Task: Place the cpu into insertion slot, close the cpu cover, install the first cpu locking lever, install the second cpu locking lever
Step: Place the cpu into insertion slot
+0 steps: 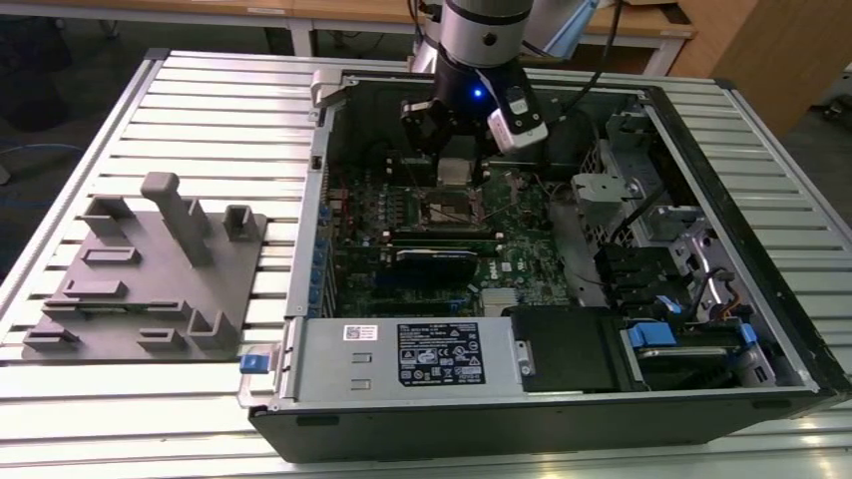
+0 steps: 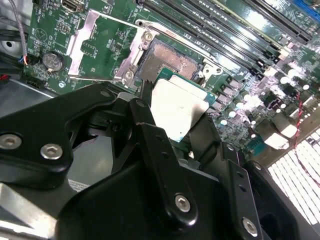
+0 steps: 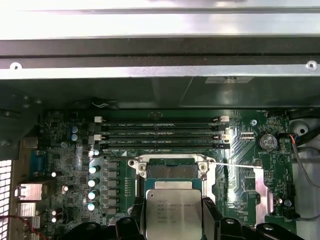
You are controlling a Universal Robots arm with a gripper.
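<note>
Tool [image 2: 175,117] is clenched on the cpu [image 2: 180,102], hovering near the insertion slot [image 2: 170,59], not seated yet I think. The cpu cover [image 2: 132,52] is flipped open beside it.

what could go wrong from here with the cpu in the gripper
1. The cpu, pinched at its edges by the gripper, sits off to one side of the open insertion slot. If it is lowered misaligned, it might land on the rim or damage the bare contacts.
2. The cpu cover lies swung open right beside the slot, so the gripper might catch it on the way down.
</note>
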